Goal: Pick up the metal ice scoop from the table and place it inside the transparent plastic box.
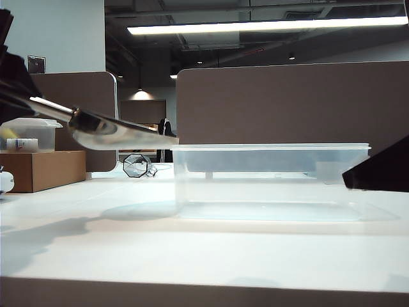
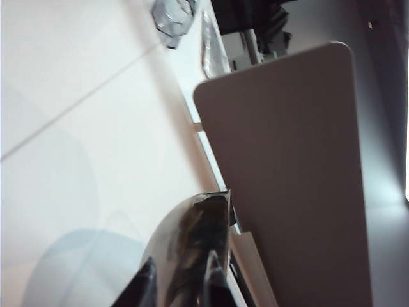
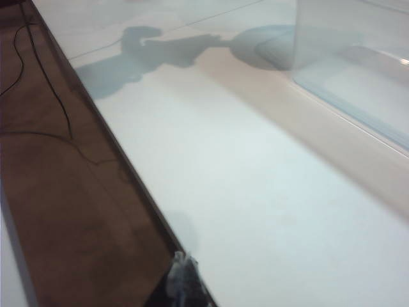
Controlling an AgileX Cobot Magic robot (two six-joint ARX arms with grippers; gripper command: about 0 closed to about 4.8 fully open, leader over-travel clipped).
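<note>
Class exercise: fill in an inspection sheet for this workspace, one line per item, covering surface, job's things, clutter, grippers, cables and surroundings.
Surface: white table, bare in front.
Job's things: metal ice scoop held in the air, lip near the rim of the transparent plastic box, which holds nothing.
Clutter: cardboard box, small lidded tub, crumpled clear wrapper.
Grippers: left gripper shut on scoop; right gripper low by table edge, shut on nothing.
Cables: black cables on floor.
Surroundings: brown partitions.
</note>
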